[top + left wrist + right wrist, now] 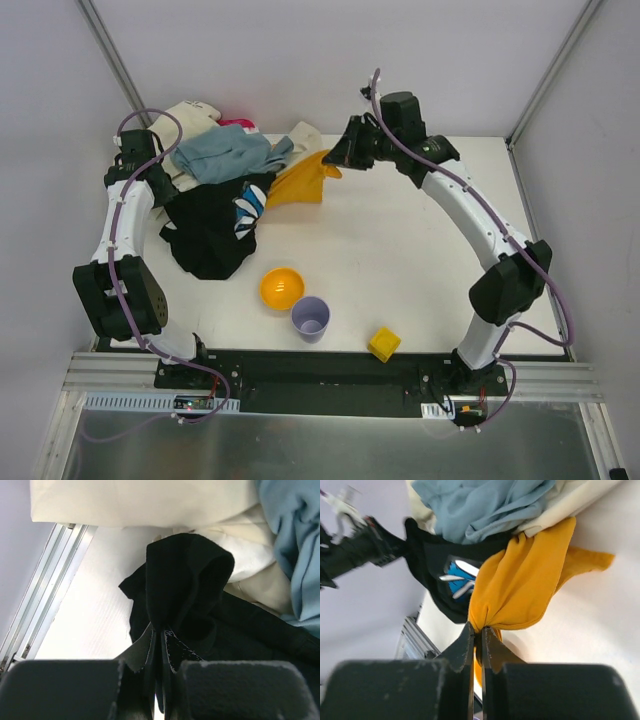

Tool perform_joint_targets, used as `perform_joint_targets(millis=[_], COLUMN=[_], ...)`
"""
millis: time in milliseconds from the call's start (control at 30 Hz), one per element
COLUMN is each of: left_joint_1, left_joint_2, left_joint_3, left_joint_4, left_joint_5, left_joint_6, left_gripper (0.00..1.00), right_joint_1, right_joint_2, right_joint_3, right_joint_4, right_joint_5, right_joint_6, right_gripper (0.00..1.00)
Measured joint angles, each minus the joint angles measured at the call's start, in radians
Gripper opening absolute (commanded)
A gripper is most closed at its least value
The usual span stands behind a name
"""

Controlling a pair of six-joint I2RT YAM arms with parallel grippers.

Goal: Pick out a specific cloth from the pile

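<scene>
Up front the orange bowl, lilac cup and yellow block sit apart from the action. Further back, the left gripper is clamped on a fold of the black garment in the pile, likely anchoring it. Farthest off, the right gripper pinches the orange-yellow cloth, whose far end is tucked under the cream garment and blue-grey garment: grasped, not yet free.

The cloth runs under the pile, its far end hidden. In the right wrist view the left arm is blurred.
</scene>
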Motion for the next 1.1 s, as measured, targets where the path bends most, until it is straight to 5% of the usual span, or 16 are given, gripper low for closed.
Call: perform_joint_targets(millis=[100, 167, 300, 400, 467, 633, 1100], left_joint_1=[0.000, 0.000, 0.000, 0.000, 0.000, 0.001, 0.006], left_joint_2=[0.000, 0.000, 0.000, 0.000, 0.000, 0.000, -0.248], left_joint_3=[0.000, 0.000, 0.000, 0.000, 0.000, 0.000, 0.002], left_joint_4=[0.000, 0.000, 0.000, 0.000, 0.000, 0.003, -0.001], left_joint_5=[0.000, 0.001, 0.002, 0.002, 0.002, 0.016, 0.153], left_joint_6=[-0.001, -0.001, -0.002, -0.002, -0.001, 0.019, 0.040], left_gripper=[0.00, 0.00, 0.03, 0.13, 0.25, 0.99, 0.99], right_joint_1=[0.000, -0.001, -0.005, -0.007, -0.008, -0.008, -0.015], right_joint_2=[-0.043, -0.048, -0.047, -0.047, -0.049, -0.087, -0.174], right_joint_3=[-0.137, -0.225, -0.368, -0.401, -0.405, -0.410, -0.502], right_joint_4=[0.014, 0.019, 0.003, -0.016, -0.017, -0.030, -0.037], right_joint_5=[0.014, 0.022, 0.049, 0.085, 0.114, 0.190, 0.199], right_joint_6=[-0.032, -0.050, -0.087, -0.120, -0.134, -0.175, -0.202], right_gripper=[0.02, 0.13, 0.70, 0.99, 0.96, 0.96, 0.96])
